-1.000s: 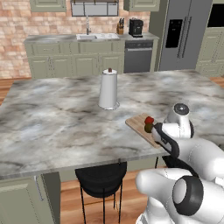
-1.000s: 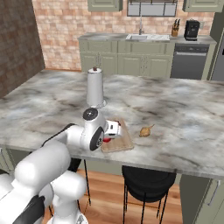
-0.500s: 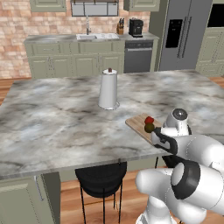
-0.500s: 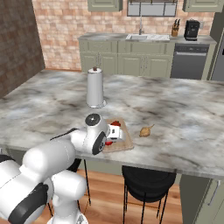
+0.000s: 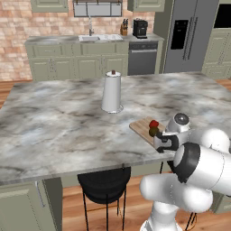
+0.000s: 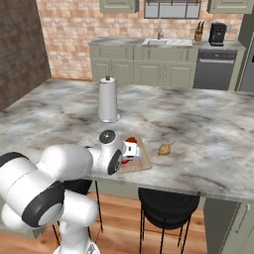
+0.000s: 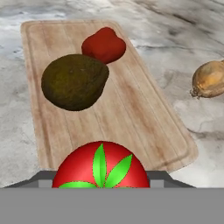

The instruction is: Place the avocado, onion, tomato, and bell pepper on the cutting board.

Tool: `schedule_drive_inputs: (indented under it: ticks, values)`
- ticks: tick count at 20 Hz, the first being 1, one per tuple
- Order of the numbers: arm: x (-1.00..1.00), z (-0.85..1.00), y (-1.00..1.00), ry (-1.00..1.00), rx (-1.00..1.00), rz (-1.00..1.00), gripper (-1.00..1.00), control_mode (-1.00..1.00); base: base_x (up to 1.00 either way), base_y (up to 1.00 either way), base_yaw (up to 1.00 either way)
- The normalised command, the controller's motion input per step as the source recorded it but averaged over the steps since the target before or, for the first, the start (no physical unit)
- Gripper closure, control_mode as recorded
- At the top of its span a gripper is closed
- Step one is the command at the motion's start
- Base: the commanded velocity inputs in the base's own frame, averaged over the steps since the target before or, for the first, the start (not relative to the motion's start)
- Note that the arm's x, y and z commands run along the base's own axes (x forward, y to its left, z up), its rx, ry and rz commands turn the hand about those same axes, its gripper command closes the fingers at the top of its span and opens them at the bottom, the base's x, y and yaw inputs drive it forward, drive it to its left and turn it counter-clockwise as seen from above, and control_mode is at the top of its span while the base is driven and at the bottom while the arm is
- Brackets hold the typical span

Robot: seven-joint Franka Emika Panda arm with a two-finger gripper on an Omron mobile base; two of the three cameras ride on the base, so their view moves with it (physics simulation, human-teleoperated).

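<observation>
The tool (image 7: 99, 186) is gripping the tomato (image 7: 100, 166) just over the near end of the cutting board (image 7: 131, 109), beyond which the avocado (image 7: 74, 81) is lying.

The white arm's gripper (image 5: 159, 140) has sunk lower and drawn nearer the near edge of the light wooden cutting board (image 5: 140, 126), its big white elbow swinging up into the left base view's lower right.
</observation>
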Motion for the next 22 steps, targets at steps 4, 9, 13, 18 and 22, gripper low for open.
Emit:
schedule_drive_inputs:
  ticks: [4,9,13,18,22]
  values:
    - [0.16,-0.18,0.00,0.00,0.00,0.01,1.00,-1.00,0.00,0.00,0.00]
    - [0.09,-0.17,-0.01,0.00,0.00,0.01,1.00,-1.00,0.00,0.00,0.00]
    - [0.03,-0.12,-0.02,0.00,0.00,0.01,1.00,-1.00,0.00,0.00,0.00]
    - [0.04,-0.09,-0.01,0.00,0.00,0.01,1.00,-1.00,0.00,0.00,0.00]
    - [0.03,-0.09,-0.02,0.00,0.00,0.01,1.00,-1.00,0.00,0.00,0.00]
